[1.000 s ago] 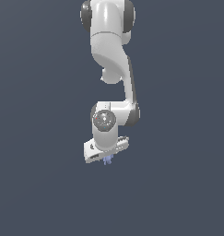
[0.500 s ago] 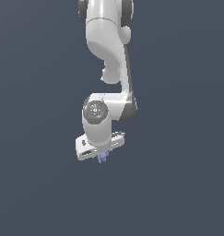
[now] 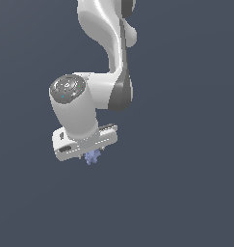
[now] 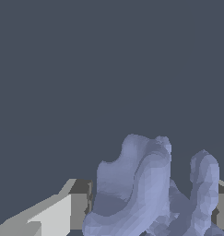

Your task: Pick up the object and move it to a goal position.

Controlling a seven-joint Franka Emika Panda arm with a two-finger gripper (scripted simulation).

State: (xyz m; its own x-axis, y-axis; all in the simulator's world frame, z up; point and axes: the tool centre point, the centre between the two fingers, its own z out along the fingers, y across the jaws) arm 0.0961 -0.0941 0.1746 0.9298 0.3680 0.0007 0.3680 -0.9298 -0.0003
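Note:
The object (image 3: 92, 157) is a small pale periwinkle-blue lump with ragged edges, poking out just below the white hand of the arm. My gripper (image 3: 90, 155) is shut on it, and most of the fingers are hidden behind the hand in the exterior view. In the wrist view the object (image 4: 148, 191) fills the space between the grey fingers (image 4: 62, 212), its lobes sticking out past them. Nothing but flat dark grey shows behind it.
The white arm (image 3: 106, 53) comes down from the top of the exterior view to the wrist (image 3: 72, 103). All around is plain dark grey-blue background with no other objects or edges in sight.
The arm has swung toward the exterior view's left, carrying the object along in the shut gripper; the wrist has turned further.

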